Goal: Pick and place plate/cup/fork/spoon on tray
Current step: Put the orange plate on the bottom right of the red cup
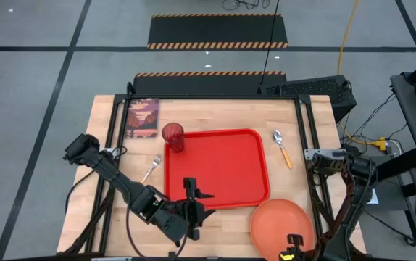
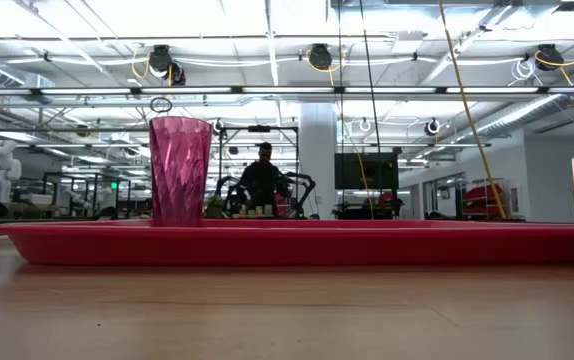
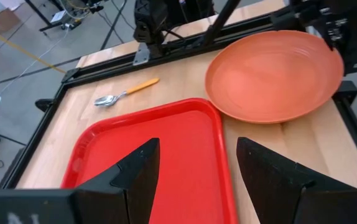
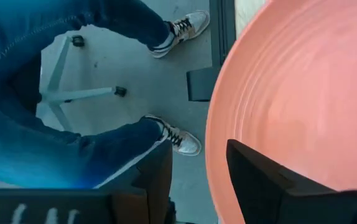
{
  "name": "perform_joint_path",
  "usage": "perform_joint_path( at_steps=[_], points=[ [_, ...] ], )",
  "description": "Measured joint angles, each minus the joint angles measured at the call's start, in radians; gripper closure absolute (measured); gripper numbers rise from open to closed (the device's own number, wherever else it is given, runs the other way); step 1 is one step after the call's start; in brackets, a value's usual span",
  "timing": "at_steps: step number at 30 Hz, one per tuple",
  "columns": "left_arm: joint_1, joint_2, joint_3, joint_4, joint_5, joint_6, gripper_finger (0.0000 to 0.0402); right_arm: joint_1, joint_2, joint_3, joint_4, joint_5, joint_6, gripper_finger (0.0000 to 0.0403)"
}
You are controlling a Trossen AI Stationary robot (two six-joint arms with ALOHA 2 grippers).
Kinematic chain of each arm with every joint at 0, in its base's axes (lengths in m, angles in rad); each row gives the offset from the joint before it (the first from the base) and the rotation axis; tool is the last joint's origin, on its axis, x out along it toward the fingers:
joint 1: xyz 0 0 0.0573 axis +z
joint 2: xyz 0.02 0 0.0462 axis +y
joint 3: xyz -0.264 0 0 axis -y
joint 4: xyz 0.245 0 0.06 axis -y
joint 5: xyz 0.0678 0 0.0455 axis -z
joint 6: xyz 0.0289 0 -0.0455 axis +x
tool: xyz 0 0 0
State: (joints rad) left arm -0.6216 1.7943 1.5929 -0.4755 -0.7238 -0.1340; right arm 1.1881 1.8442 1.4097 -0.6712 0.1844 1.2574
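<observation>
The red tray (image 1: 219,170) lies mid-table, with the dark red cup (image 1: 173,136) upright on its far left corner; both also show in the low view, the cup (image 2: 179,170) on the tray (image 2: 297,243). The fork (image 1: 151,168) lies on the table left of the tray. The spoon (image 1: 282,147) lies to the tray's right. The orange plate (image 1: 282,225) sits at the near right, reaching the table's near edge. My left gripper (image 1: 196,192) is open and empty over the tray's near rim (image 3: 219,124). My right gripper (image 4: 197,180) is open at the plate's near rim. My right gripper comes at the plate from above, pointing down. Its fingers stand on either side of the plate's near rim (image 4: 213,155), one over the plate's inside and one outside it. I cannot tell whether either finger touches the plate.
A picture card (image 1: 143,117) lies at the table's far left. Black frame rails (image 1: 306,138) run along the table's sides. A person's legs (image 4: 54,124) and a chair base (image 4: 79,93) are on the floor just past the near edge.
</observation>
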Motion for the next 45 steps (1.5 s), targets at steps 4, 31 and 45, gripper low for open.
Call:
perform_joint_path(
  at_steps=[4,31,45],
  points=[
    [0.016,0.000,0.000,0.001,0.000,-0.001,0.0186,0.014,-0.001,0.000,0.002,0.054,-0.050,0.0269],
    [0.035,0.000,0.000,0.002,0.000,-0.002,0.0186,0.018,-0.002,-0.161,0.176,0.047,-0.069,0.0277],
    [0.035,0.000,0.000,0.002,0.000,-0.005,0.0186,0.018,-0.002,-0.161,0.173,0.033,-0.073,0.0371]
  ],
)
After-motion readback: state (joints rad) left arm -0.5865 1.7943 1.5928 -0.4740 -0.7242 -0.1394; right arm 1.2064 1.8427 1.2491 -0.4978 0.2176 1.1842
